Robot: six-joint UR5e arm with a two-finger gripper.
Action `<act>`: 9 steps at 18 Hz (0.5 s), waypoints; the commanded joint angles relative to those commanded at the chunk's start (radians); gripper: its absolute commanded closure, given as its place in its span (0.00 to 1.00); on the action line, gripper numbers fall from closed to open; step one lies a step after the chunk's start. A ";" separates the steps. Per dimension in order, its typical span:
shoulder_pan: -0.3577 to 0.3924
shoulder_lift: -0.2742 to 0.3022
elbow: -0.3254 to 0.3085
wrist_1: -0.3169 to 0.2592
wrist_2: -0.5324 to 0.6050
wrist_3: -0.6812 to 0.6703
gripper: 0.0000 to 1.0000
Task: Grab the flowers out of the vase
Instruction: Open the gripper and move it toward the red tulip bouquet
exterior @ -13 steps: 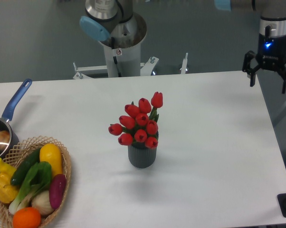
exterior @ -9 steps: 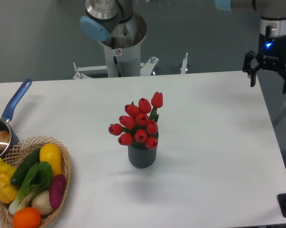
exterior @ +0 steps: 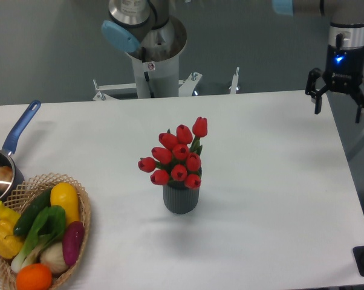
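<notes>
The flowers (exterior: 178, 156), a bunch of red closed tulip heads with green leaves, stand upright in the vase (exterior: 181, 199), a small dark grey ribbed cylinder at the middle of the white table (exterior: 273, 181). My gripper (exterior: 338, 112) hangs at the far right, above the table's back right corner, well away from the flowers. Its two dark fingers (exterior: 317, 103) are spread apart and hold nothing.
A wicker basket (exterior: 78, 232) of colourful vegetables sits at the front left corner. A blue-handled metal saucepan (exterior: 2, 174) stands behind it at the left edge. The arm's base column (exterior: 150, 60) rises behind the table's back edge.
My gripper has shifted slightly left at the far right. The flowers and vase have not moved.
</notes>
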 joint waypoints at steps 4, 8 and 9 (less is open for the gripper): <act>0.008 -0.008 -0.009 0.000 -0.049 -0.009 0.00; 0.017 -0.018 -0.014 -0.002 -0.078 -0.009 0.00; 0.021 -0.018 -0.018 -0.002 -0.080 -0.008 0.00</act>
